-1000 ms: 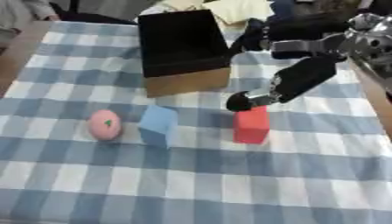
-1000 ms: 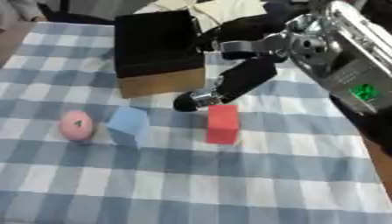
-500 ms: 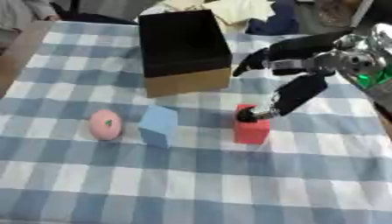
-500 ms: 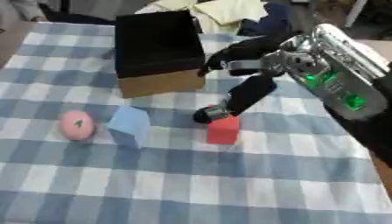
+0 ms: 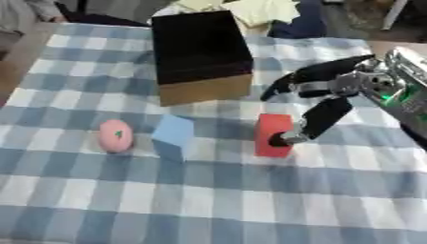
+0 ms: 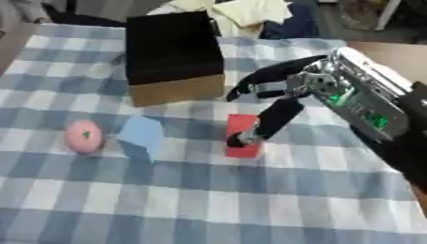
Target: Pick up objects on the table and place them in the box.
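I've got the right hand [image 5: 321, 102] over the red block [image 5: 273, 135], thumb tip hovering above the block, the other fingers spread above and behind it, not closed on anything yet, so the hand's open w/ nothing held. Block stands on the checked tablecloth [image 5: 208, 200], just in front & right of the box [image 5: 200, 55], well clear of the other items.

To do this grab well, I reckon I need to bring the upper fingers down onto the far-left face so the block sits between them & the thumb, then close. Pushing w/ the thumb alone risks tipping or sliding it. Once pinched, lift straight, clear the box's front wall, then drop it in the dark opening.

Count: 1 red block, 1 blue block [image 5: 173, 136] standing on an edge left of it, 1 pink ball [image 5: 116, 135] further left, 1 box. So 3 objs left on the cloth. Left hand isn't visible in either view.
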